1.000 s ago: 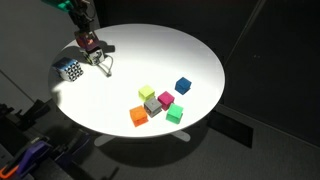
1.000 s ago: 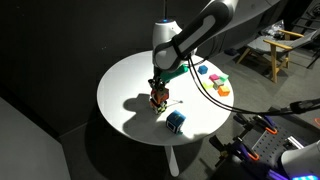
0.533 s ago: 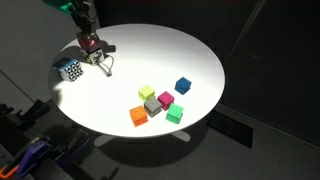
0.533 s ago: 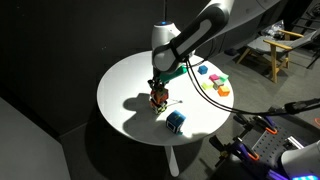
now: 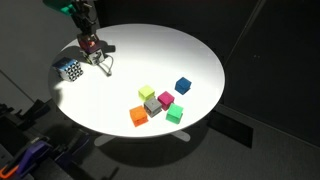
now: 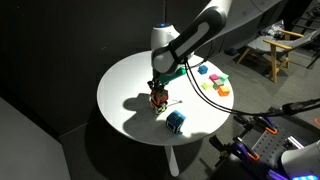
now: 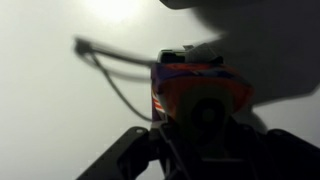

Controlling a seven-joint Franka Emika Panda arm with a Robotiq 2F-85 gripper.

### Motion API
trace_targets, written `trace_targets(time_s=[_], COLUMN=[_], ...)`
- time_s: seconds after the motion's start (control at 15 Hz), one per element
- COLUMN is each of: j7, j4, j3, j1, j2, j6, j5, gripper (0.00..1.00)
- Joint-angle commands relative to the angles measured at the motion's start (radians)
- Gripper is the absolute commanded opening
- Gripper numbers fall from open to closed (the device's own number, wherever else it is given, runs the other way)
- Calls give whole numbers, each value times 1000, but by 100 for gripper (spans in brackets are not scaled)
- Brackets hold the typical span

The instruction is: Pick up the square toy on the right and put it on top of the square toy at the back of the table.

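Observation:
My gripper (image 5: 92, 48) is over the table, shut on an orange-red patterned square toy (image 5: 91, 44). In an exterior view the toy (image 6: 158, 99) sits on another square toy, well above the table top. In the wrist view the toy (image 7: 195, 82) fills the space between the dark jaws (image 7: 200, 125). A blue-and-white checkered square toy (image 5: 70, 70) stands on the table close beside the gripper and apart from it; it also shows in an exterior view (image 6: 175, 120).
A thin dark wire (image 5: 105, 65) lies on the round white table (image 5: 190, 50) by the gripper. Several coloured cubes cluster together: yellow-green (image 5: 146, 93), grey (image 5: 152, 104), magenta (image 5: 165, 99), orange (image 5: 138, 116), green (image 5: 174, 114), blue (image 5: 182, 85).

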Motion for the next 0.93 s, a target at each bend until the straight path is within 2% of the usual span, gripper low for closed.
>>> trace_targets(time_s=[0.0, 0.27, 0.87], j7=[23, 10, -63], j4=[36, 28, -25], j3=[-8, -2, 40], j1=[9, 2, -41], j2=[21, 13, -36], j6=[-21, -29, -41], j5=[-7, -1, 32], gripper=[71, 99, 100])
